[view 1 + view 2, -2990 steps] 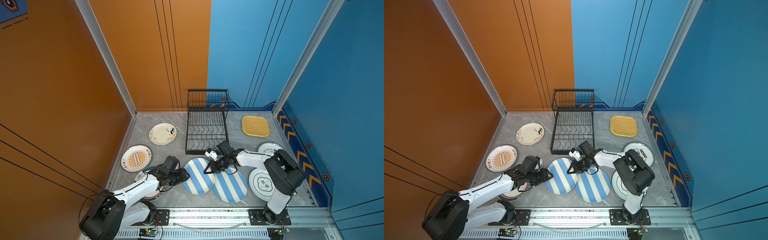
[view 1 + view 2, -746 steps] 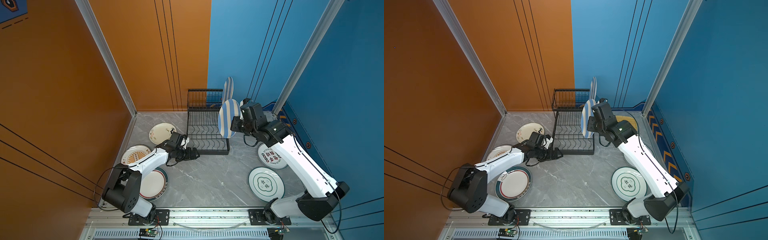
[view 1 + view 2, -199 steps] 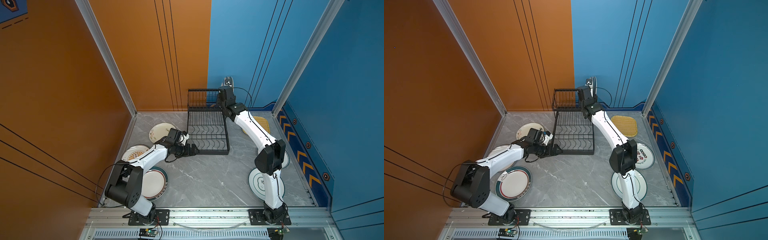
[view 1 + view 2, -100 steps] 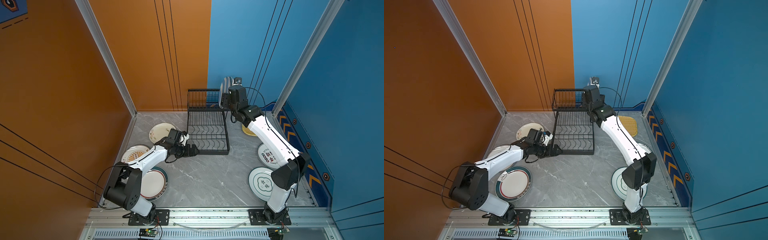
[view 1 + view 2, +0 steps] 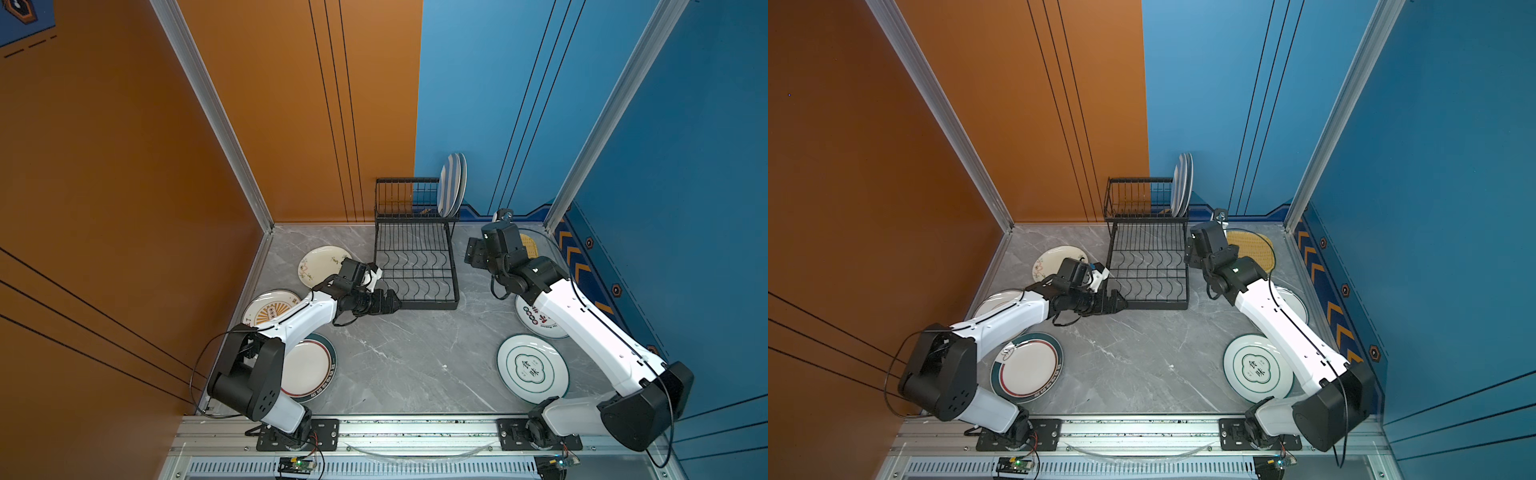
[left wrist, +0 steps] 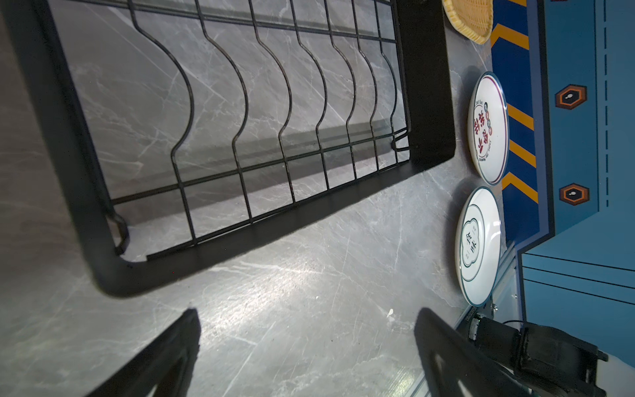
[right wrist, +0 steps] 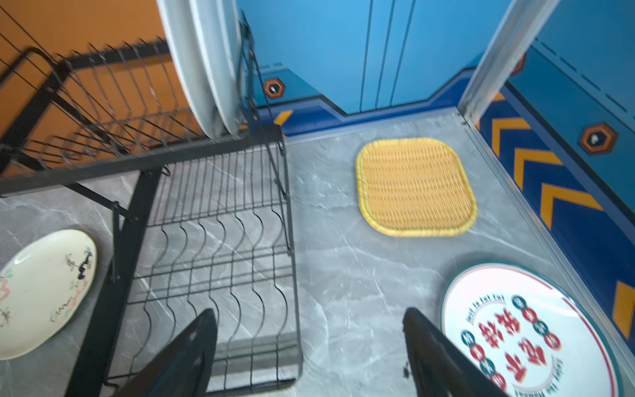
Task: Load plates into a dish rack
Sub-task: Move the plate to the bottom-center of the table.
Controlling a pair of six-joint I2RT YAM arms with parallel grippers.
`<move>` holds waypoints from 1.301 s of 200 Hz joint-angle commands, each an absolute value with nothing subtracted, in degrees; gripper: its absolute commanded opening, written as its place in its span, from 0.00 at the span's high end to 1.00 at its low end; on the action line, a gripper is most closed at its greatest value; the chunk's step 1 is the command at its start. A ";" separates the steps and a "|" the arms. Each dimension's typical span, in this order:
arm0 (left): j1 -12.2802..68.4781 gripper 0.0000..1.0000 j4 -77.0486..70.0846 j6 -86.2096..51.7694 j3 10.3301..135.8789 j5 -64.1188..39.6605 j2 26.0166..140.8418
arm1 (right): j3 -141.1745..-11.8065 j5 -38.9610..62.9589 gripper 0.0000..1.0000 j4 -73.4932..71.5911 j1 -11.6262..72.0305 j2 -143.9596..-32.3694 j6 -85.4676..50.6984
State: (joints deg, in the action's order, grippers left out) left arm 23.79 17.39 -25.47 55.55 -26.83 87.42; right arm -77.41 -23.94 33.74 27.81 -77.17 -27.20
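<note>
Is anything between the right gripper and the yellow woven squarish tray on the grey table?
Nothing visible. In the right wrist view only bare grey table lies between the open right gripper and the yellow woven tray. The black wire dish rack and the white round plate with red print lie off to the sides.

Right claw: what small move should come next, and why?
Probably lower toward the red-print plate: the right claw is open and empty, two striped plates already stand in the rack, and this plate lies flat close by.
</note>
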 commanded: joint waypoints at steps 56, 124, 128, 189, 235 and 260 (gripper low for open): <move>25.56 0.02 16.73 -25.40 56.65 -27.16 89.89 | -53.34 -8.63 0.08 45.12 6.70 -60.39 -33.90; 26.76 0.02 16.10 -25.73 57.99 -28.31 91.71 | -41.19 6.26 0.00 43.76 -17.07 -61.95 -29.96; 26.79 0.02 16.15 -25.82 58.01 -28.38 91.75 | -41.14 6.75 0.00 43.77 -18.16 -62.65 -29.50; 27.27 0.02 15.56 -26.26 57.36 -28.50 91.24 | -40.50 8.29 0.00 41.80 -29.82 -71.47 -25.23; 27.33 0.02 14.89 -26.53 55.94 -28.17 89.99 | -39.66 8.93 0.00 39.43 -35.91 -73.26 -23.99; 27.17 0.02 14.42 -26.73 55.03 -28.15 89.41 | -38.91 10.82 0.00 38.47 -37.57 -75.15 -24.67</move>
